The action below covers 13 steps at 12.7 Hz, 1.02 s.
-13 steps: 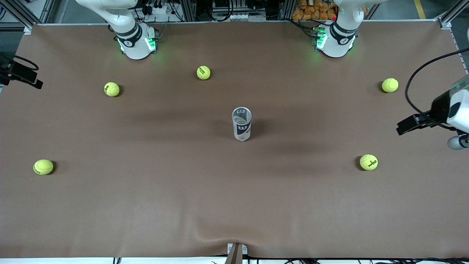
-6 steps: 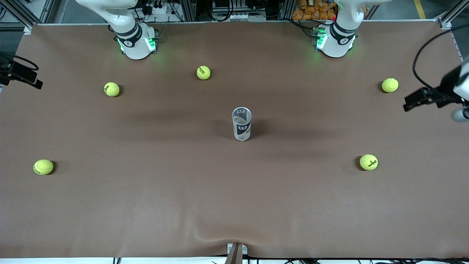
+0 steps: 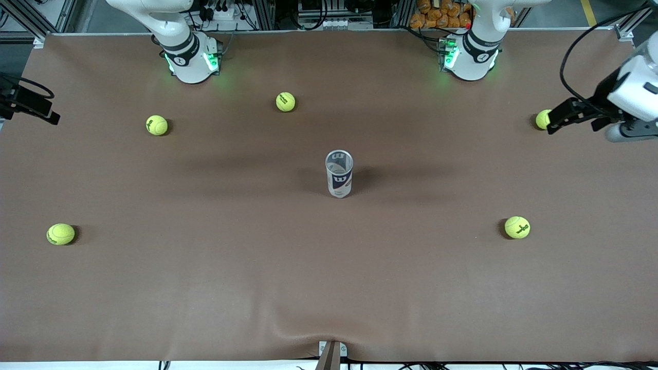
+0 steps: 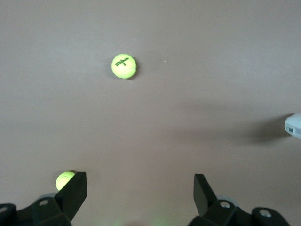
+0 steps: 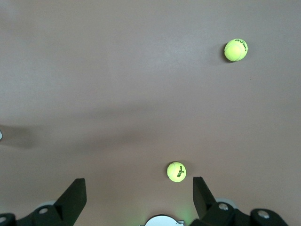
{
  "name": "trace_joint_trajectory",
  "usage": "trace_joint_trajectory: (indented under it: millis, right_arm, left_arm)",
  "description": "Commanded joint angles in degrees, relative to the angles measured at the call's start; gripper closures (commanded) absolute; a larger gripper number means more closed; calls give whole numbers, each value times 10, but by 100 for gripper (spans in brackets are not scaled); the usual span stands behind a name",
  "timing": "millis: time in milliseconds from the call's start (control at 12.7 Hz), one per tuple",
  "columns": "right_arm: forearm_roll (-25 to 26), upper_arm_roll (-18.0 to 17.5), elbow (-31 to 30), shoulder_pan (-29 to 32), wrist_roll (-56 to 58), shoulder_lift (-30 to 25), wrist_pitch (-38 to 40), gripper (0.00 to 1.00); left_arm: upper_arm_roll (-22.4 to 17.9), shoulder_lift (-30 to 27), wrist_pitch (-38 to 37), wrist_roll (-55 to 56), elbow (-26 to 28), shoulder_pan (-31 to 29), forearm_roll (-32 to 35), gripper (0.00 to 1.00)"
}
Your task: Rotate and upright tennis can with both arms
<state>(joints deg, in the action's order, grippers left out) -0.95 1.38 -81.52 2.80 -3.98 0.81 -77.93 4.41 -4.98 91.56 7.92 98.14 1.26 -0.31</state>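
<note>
1. at the middle of the counter (image 3: 329, 288) the tennis can (image 3: 339, 173) stands upright, its open silvery rim facing up; through the clear wall i see nothing inside it.
2. its lower part carries a white and navy label with a big white "w", and the upper part is bare clear plastic.
3. five yellow-green balls lie loose around it, all well apart from it: one ball (image 3: 285, 101) farther from the front camera than the can, one ball (image 3: 157, 125) and one ball (image 3: 60, 234) toward my right arm's end, one ball (image 3: 517, 227) and one ball (image 3: 542, 119) toward my left arm's end.
4. my left jaws (image 3: 558, 119) hang in the air over the left arm's end of the counter, above that last ball, spread wide and holding nothing; in the left wrist view they (image 4: 139, 190) frame bare brown counter.
5. my right jaws (image 5: 138, 195) are likewise spread wide and empty, up over the right arm's end of the counter, at its edge in the front view.
6. nothing stands between either jaws and the can.
</note>
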Motion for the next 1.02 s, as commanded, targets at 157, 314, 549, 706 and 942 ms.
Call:
trace_joint_trajectory:
  millis: [157, 314, 549, 706, 942]
  right_arm:
    - [4, -8, 11, 11, -1, 2, 8, 0]
    - [4, -8, 11, 11, -1, 2, 8, 0]
    - [4, -8, 11, 11, -1, 2, 8, 0]
    - [4, -8, 11, 11, -1, 2, 8, 0]
    - [4, -8, 11, 11, -1, 2, 8, 0]
  left_arm:
    - [17, -9, -2, 6, 11, -2, 4, 0]
    - [17, -8, -2, 7, 5, -2, 4, 0]
    - [16, -5, -2, 5, -5, -4, 6, 0]
    - [16, -5, -2, 4, -5, -3, 9, 0]
    - [14, -5, -10, 4, -11, -4, 9, 0]
